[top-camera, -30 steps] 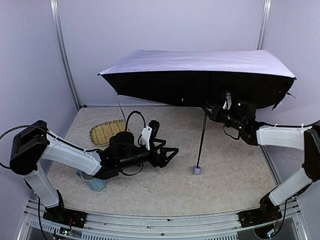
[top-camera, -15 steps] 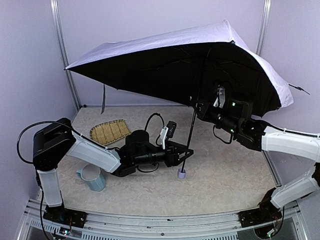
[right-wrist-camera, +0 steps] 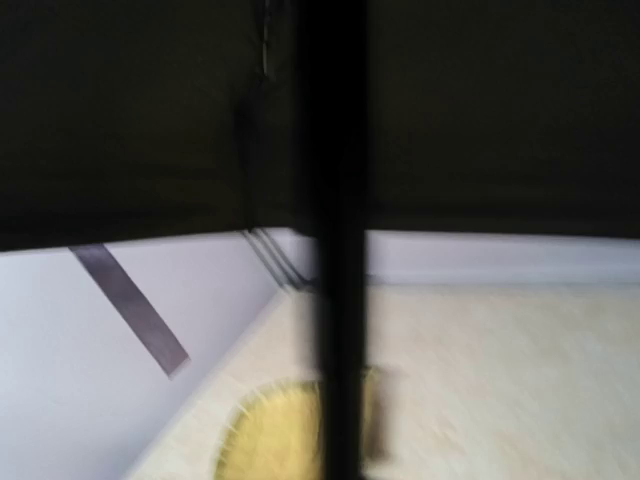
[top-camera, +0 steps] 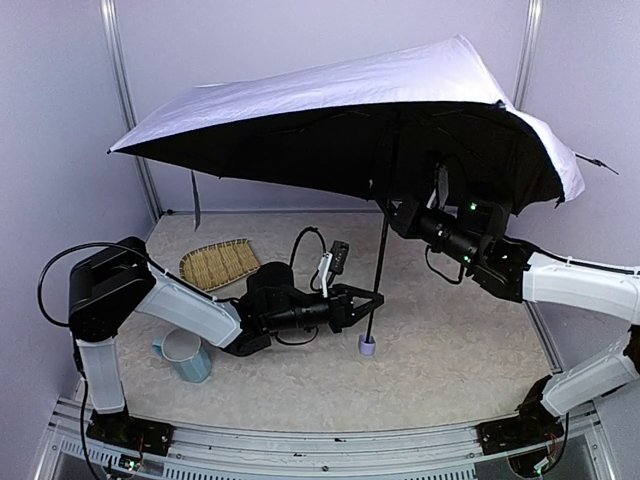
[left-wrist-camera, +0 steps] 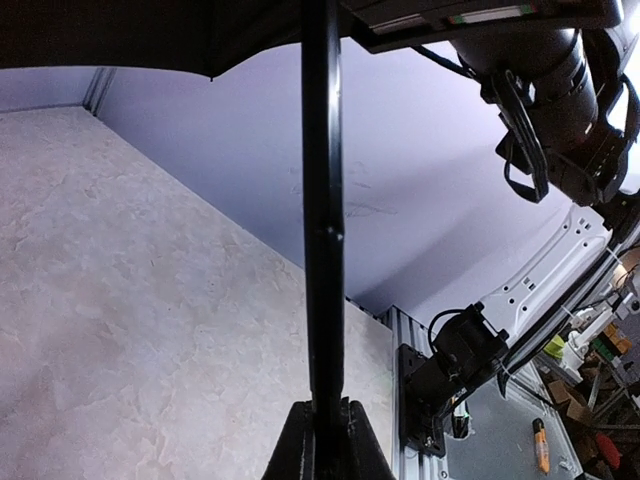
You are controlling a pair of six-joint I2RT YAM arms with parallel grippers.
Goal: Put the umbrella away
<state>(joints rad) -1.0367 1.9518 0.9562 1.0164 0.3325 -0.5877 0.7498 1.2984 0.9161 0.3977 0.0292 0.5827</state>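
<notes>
The umbrella [top-camera: 340,100] stands open over the table, pale lavender outside and black inside. Its thin black shaft [top-camera: 382,270] runs down to the small lavender knob [top-camera: 367,346], which hangs above the tabletop. My left gripper [top-camera: 372,303] is shut on the shaft just above the knob; in the left wrist view the shaft [left-wrist-camera: 322,200] rises straight out of the closed left gripper [left-wrist-camera: 324,425]. My right gripper [top-camera: 398,213] sits at the upper shaft under the canopy. The right wrist view shows only the blurred shaft [right-wrist-camera: 335,300], not its fingers.
A woven bamboo tray [top-camera: 220,263] lies at the back left and shows as the yellow tray [right-wrist-camera: 265,440] behind the shaft. A pale blue cup [top-camera: 185,357] stands by the left arm. Walls close in the left, back and right. The umbrella's closure strap [top-camera: 194,200] hangs from the left rim.
The canopy has swung left and tipped, its right side rising. My left arm reached right to the shaft and its jaws shut on it. The knob moved left with it.
</notes>
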